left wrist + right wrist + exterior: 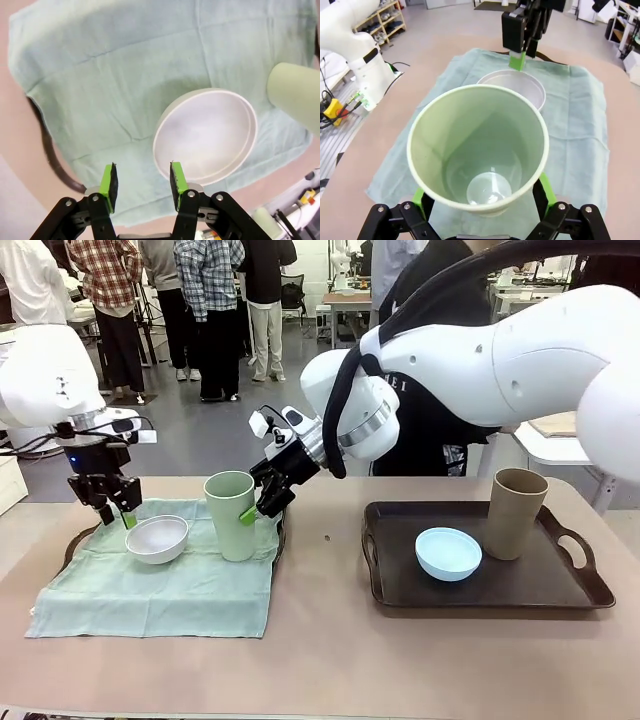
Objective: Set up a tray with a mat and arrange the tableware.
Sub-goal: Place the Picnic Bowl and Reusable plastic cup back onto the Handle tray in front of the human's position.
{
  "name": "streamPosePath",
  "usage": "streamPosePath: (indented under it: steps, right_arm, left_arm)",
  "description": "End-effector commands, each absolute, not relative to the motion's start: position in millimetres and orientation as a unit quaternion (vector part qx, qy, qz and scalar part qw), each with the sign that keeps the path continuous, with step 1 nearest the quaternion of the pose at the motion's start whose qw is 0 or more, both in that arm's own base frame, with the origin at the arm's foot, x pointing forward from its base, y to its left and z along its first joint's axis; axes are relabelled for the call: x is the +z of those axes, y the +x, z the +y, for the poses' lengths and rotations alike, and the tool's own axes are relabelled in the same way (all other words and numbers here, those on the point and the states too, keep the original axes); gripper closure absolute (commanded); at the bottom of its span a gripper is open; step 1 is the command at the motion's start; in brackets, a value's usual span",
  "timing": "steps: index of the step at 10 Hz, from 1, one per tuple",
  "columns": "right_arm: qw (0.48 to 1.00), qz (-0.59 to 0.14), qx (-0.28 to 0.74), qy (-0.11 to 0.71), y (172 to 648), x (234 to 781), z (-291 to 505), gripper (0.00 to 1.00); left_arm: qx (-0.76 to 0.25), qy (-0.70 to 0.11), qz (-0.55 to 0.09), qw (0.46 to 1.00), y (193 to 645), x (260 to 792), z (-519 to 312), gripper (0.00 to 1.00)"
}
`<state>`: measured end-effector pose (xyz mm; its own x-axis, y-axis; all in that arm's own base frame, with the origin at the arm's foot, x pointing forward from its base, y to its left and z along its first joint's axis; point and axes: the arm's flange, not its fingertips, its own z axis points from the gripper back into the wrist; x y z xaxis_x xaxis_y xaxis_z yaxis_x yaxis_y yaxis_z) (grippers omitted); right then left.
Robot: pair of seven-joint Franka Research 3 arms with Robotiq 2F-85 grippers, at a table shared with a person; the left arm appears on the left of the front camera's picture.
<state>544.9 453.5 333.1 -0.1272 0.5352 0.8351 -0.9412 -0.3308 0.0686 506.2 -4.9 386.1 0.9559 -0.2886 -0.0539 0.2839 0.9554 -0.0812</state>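
Right jaws spread wide, a green pad (544,189) either side of the green cup (479,150), about halfway up its body; whether they touch it, I can't tell. The cup stands upright on the mat (150,590), just beside the white bowl (157,538). Right arm (480,360) reaches across the middle, wrist angled down towards the cup. Left jaws half spread, gripping nothing, pointing down, one finger (176,177) right at the bowl's rim, bare mat between them. Left arm (45,375) hangs over the mat's far corner. Blue bowl (448,552) and tan cup (515,512) sit on the other tray (545,575), across the desk (330,660).
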Motion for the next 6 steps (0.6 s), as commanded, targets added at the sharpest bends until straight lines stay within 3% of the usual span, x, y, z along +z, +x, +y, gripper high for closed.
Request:
streamPosePath:
  steps: [1, 4, 6]
  right_arm:
    - [0.534, -0.256, 0.703, 0.394, 521, 344, 436, 0.00]
    - [0.549, -0.279, 0.686, 0.388, 509, 362, 407, 0.00]
    - [0.590, -0.296, 0.657, 0.365, 497, 380, 388, 0.00]
  left_arm:
    - [-0.150, -0.031, 0.023, 0.988, 490, 402, 9, 0.44]
    - [-0.170, -0.032, -0.023, 0.985, 469, 441, 10, 0.44]
    - [-0.201, -0.017, -0.056, 0.978, 454, 469, -4, 0.44]
